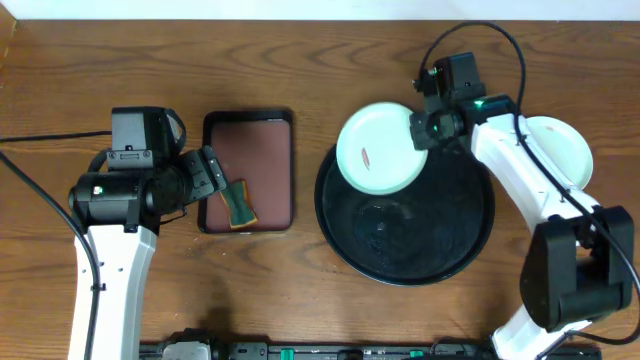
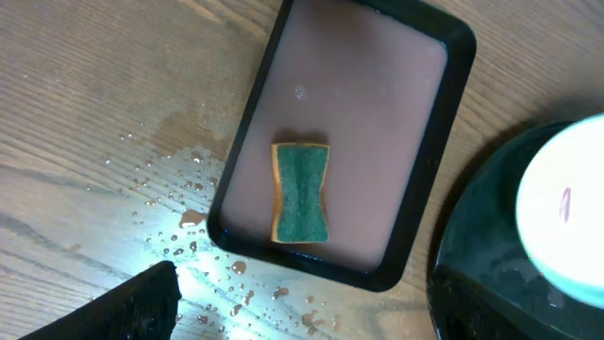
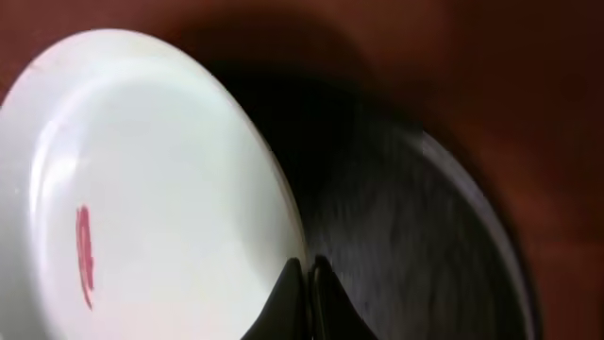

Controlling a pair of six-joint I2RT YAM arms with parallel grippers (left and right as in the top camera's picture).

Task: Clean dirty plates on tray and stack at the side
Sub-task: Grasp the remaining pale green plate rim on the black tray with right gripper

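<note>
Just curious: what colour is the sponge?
Green on top with tan edges; the sponge shows best in left wrist view.

Overhead, the right arm (image 1: pixel 510 160) crosses the stack (image 1: pixel 565 145) by the bench's right edge, so how many it holds cannot be told. The right wrist view is blurred: the plate (image 3: pixel 142 189) runs off its left and bottom edges, the tray (image 3: pixel 406 236) off the bottom, and only the tips of the right gripper (image 3: pixel 310 283) show. Of the left gripper (image 1: pixel 218 182), the left wrist view shows 2 fingers (image 2: pixel 142 302), cut by the bottom edge.

Green sponge (image 2: pixel 301 193) in reddish-brown rectangular tray (image 2: pixel 368 104); water droplets (image 2: pixel 175 241) on wooden table (image 2: pixel 85 94) beside it
</note>
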